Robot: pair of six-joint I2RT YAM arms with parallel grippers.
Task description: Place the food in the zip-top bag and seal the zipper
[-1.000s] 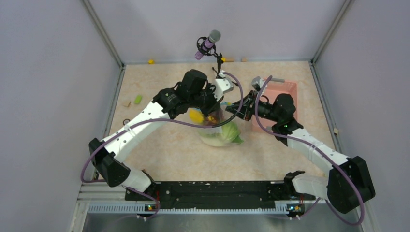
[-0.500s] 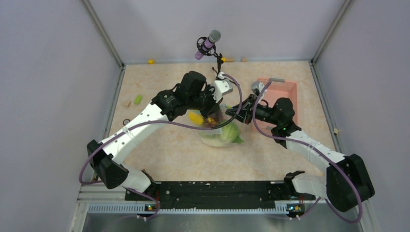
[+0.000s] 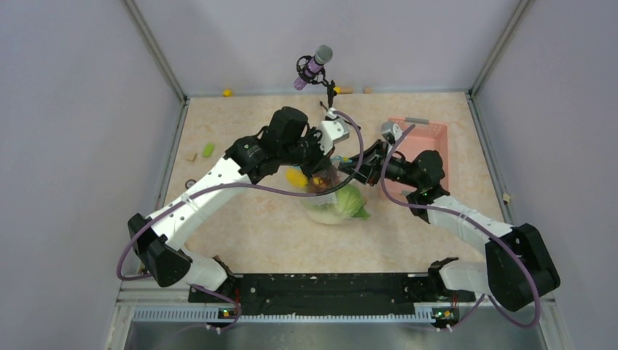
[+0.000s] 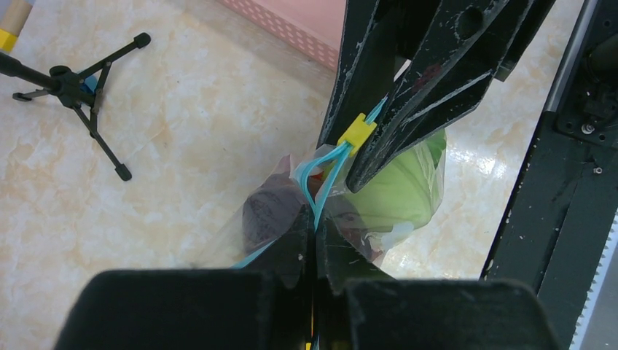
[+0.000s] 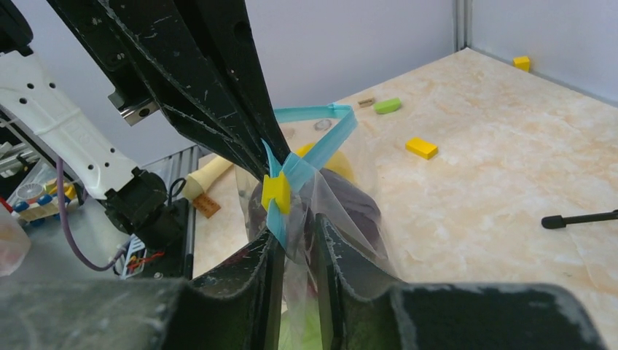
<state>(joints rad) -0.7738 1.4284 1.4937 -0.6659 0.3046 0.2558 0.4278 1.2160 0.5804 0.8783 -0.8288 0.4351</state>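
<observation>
The clear crinkly zip-top bag (image 3: 331, 203) sits mid-table with a pale green cabbage (image 3: 350, 200) and other toy food inside. Its light blue zipper strip (image 4: 326, 179) is lifted and carries a yellow slider (image 4: 357, 133). The left gripper (image 4: 315, 244) is clamped tight on the strip. The right gripper (image 5: 297, 235) has its jaws slightly parted around strip and plastic; I cannot tell whether it pinches. A loose hold could stall the slider, leaving the mouth unsealed.

top view high above the zip-top bag (image 3: 329, 207), looking down; both wrist views close on it from opposite sides.
</observation>
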